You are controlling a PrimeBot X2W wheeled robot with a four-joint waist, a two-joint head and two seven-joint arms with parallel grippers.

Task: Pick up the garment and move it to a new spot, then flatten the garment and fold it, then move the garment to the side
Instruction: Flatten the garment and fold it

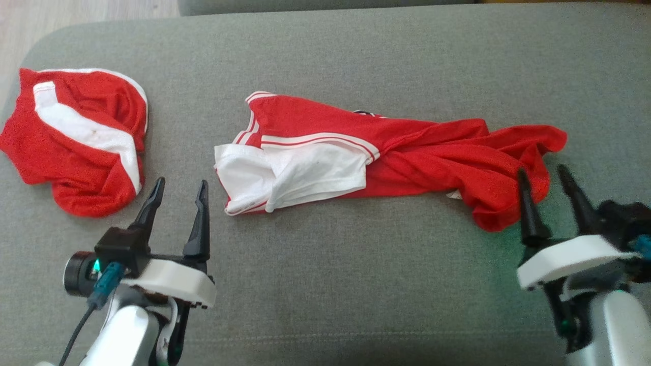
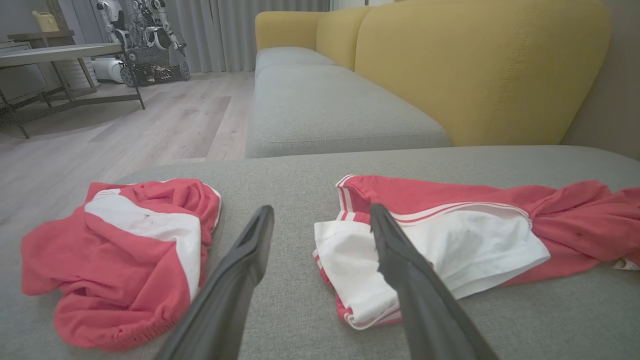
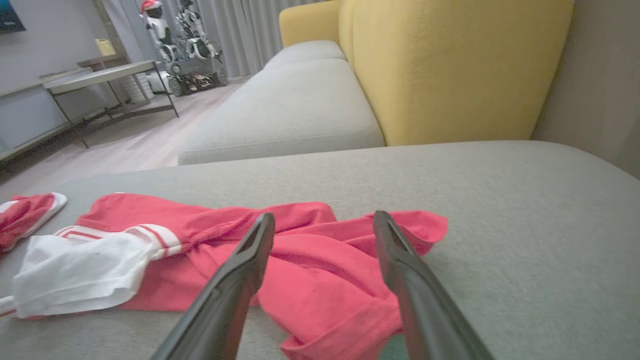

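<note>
A red garment with white panels and stripes (image 1: 386,157) lies stretched and twisted across the middle of the grey cushion; its white end (image 2: 450,250) faces left and its crumpled red end (image 3: 320,280) faces right. My left gripper (image 1: 180,189) stands open just left of the white end, holding nothing. My right gripper (image 1: 544,175) is open at the red end, its fingertips over the edge of the cloth. In the right wrist view the fingers (image 3: 250,260) straddle the red folds.
A second red and white garment (image 1: 76,140) lies bunched at the cushion's left (image 2: 120,255). The grey cushion (image 1: 356,284) has free room in front of the garment. Behind are a yellow sofa back (image 2: 475,65), wooden floor (image 2: 150,120) and a table (image 2: 55,50).
</note>
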